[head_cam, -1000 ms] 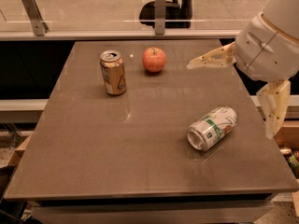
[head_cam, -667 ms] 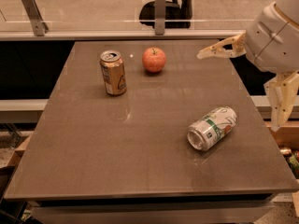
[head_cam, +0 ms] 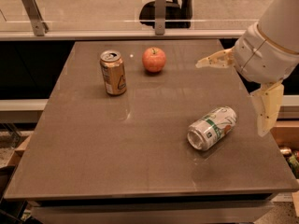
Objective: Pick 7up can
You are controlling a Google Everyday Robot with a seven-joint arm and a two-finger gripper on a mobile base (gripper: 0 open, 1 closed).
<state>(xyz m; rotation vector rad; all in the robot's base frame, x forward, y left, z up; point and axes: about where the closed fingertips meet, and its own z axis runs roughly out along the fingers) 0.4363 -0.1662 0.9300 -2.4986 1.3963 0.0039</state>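
Claw (head_cam: 230, 99) hangs above the right side of the counter (head_cam: 117, 162), spread wide and holding nothing. One pale finger (head_cam: 215, 59) points left over the surface towards the apple, and the other (head_cam: 266, 108) points down past the counter's right edge. Below and between them, not touched by either, the 7up can (head_cam: 212, 128) lies on its side in the right half of the counter, with its shiny silver end turned to the front left and its green lettering facing up. A gold-orange can (head_cam: 113, 72) stands upright at the back left with its top opened. A red apple (head_cam: 154, 59) sits just to its right, close by but apart, and both are well away from the lying can
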